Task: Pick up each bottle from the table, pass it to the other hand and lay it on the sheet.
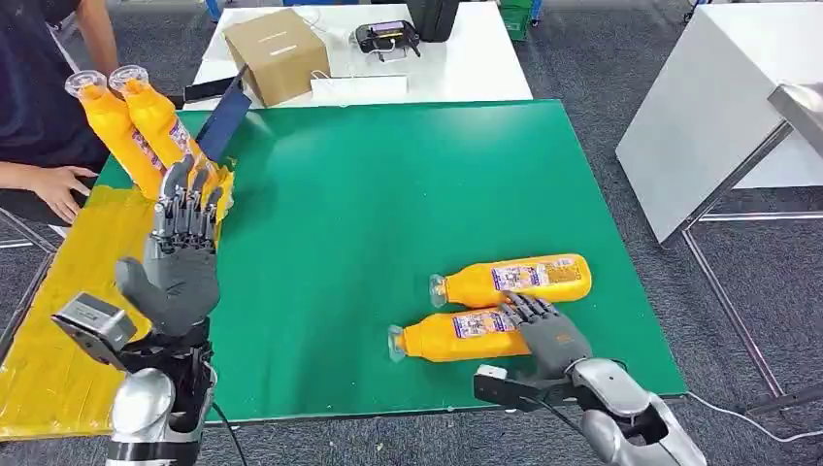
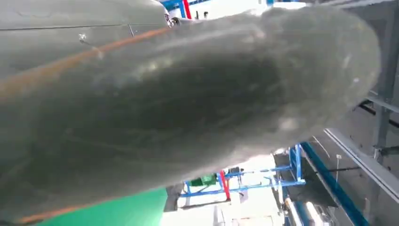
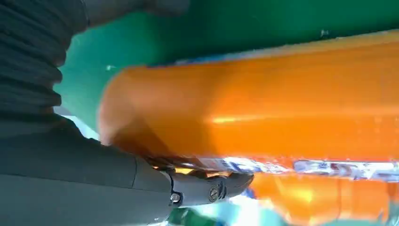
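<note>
Nearest, the right hand [image 1: 543,330] lies over the base end of the nearer orange plastic bottle [image 1: 456,337], which rests on its side on the green table mat [image 1: 388,194]; the right wrist view shows fingers [image 3: 207,188] against the bottle's label, though I cannot tell whether the grip has closed. Just beyond, almost touching, lies a second orange plastic bottle [image 1: 514,278]. To the left, the left hand [image 1: 180,252] is raised, fingers straight and apart, holding nothing, above the yellow sheet [image 1: 58,349]. Farther off, two more orange bottles [image 1: 131,126] stand on that sheet, near a person's hand [image 1: 58,184]. By my reading, two bottles are delivered and two remain.
</note>
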`<move>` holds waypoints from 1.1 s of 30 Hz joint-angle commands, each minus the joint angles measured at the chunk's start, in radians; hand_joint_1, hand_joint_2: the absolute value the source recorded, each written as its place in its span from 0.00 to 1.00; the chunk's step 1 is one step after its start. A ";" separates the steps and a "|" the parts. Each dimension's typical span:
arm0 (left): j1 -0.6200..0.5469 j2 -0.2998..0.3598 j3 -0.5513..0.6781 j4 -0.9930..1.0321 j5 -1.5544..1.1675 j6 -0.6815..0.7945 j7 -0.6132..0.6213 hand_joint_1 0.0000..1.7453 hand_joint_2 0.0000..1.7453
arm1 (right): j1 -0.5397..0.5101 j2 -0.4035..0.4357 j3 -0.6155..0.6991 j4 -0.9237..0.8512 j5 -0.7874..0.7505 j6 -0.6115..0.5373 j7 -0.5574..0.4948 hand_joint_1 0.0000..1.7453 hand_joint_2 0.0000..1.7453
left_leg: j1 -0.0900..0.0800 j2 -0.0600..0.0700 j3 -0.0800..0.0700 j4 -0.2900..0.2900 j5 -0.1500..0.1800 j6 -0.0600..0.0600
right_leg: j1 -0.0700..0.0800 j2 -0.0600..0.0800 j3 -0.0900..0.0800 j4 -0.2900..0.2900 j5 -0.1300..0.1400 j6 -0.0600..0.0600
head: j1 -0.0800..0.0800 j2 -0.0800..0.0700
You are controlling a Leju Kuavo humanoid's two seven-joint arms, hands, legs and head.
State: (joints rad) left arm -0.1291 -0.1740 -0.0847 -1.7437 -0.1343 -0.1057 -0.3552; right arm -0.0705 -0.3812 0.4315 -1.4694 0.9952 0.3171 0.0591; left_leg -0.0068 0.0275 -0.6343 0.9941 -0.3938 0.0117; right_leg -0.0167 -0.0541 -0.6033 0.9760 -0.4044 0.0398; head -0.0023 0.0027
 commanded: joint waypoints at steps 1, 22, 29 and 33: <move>-0.099 0.017 -0.050 0.160 0.013 0.004 -0.001 0.00 0.00 | -0.050 -0.121 0.154 0.205 -0.051 0.049 -0.019 1.00 1.00 | 0.001 -0.008 0.006 -0.002 0.000 0.000 | 0.001 -0.004 0.010 -0.003 -0.002 0.000 | 0.000 0.000; -0.139 0.047 -0.100 0.225 0.101 0.040 0.036 0.00 0.00 | -0.028 0.044 0.179 0.397 -0.189 -0.163 0.074 1.00 1.00 | 0.007 -0.007 0.046 -0.003 -0.016 0.009 | 0.003 -0.005 0.048 -0.023 -0.012 0.005 | 0.001 0.000; 0.059 0.050 -0.017 0.063 0.146 -0.042 0.091 0.00 1.00 | 0.033 0.299 -0.115 -0.124 -0.376 -0.277 -0.016 1.00 1.00 | 0.012 0.021 0.052 -0.003 -0.026 0.004 | 0.009 0.020 0.064 -0.026 -0.018 0.003 | 0.002 0.000; 0.057 0.045 -0.021 0.071 0.149 -0.048 0.095 0.00 1.00 | 0.052 0.325 -0.153 -0.151 -0.413 -0.278 -0.077 1.00 1.00 | 0.011 0.011 0.037 -0.002 -0.017 0.006 | 0.008 0.013 0.047 -0.020 -0.005 0.004 | -0.001 0.000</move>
State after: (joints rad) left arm -0.1116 -0.1495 -0.1366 -1.6579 0.0095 -0.1396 -0.2743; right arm -0.0626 -0.2176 0.4506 -1.4467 0.6337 0.0343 0.0496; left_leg 0.0038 0.0398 -0.6004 0.9934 -0.4081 0.0186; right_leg -0.0084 -0.0436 -0.5587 0.9553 -0.4069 0.0475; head -0.0030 0.0027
